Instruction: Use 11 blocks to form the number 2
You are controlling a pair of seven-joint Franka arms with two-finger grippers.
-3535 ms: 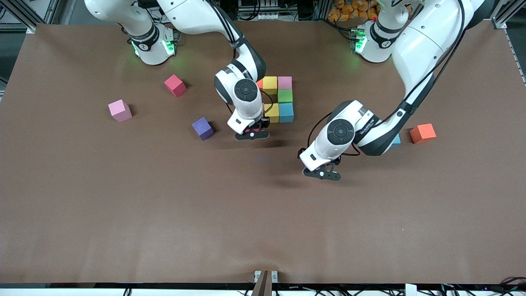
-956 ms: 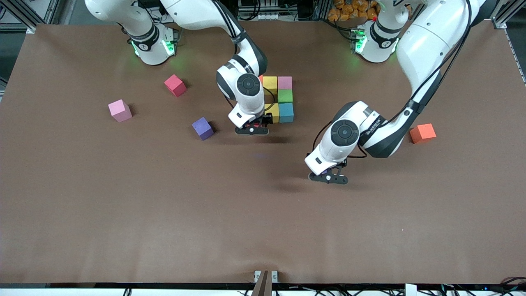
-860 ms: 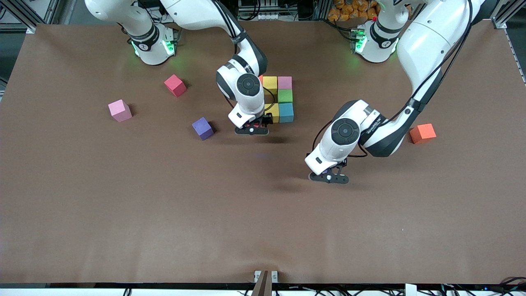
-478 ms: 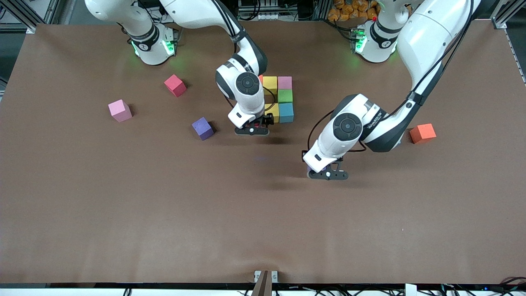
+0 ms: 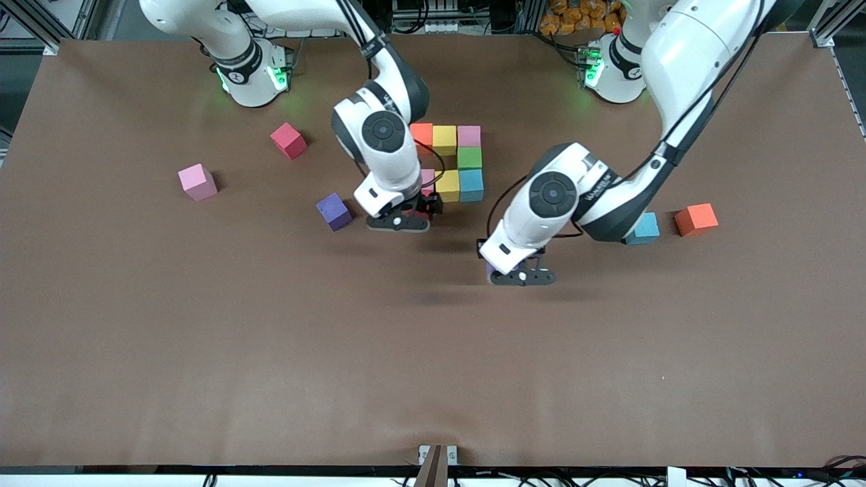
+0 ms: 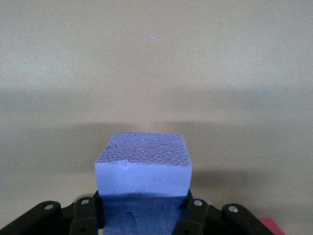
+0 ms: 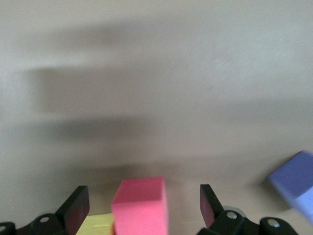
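Near the front view's centre, the left gripper (image 5: pixel 517 276) hangs over bare table at five o'clock of the unfinished number 2 (image 5: pixel 469 157). The right gripper (image 5: pixel 399 222) is raised at the digit's seven o'clock corner. The left wrist view best shows that arm's fingers clamped on a purple block (image 6: pixel 143 164). The right wrist view reveals wide-spread jaws flanking a pink-red block (image 7: pixel 140 205) beside a yellow block (image 7: pixel 95 225).

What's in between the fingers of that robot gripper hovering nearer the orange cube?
The left gripper is shut on a purple block, seen clearly in its wrist view. From the front, the gripper covers most of it.
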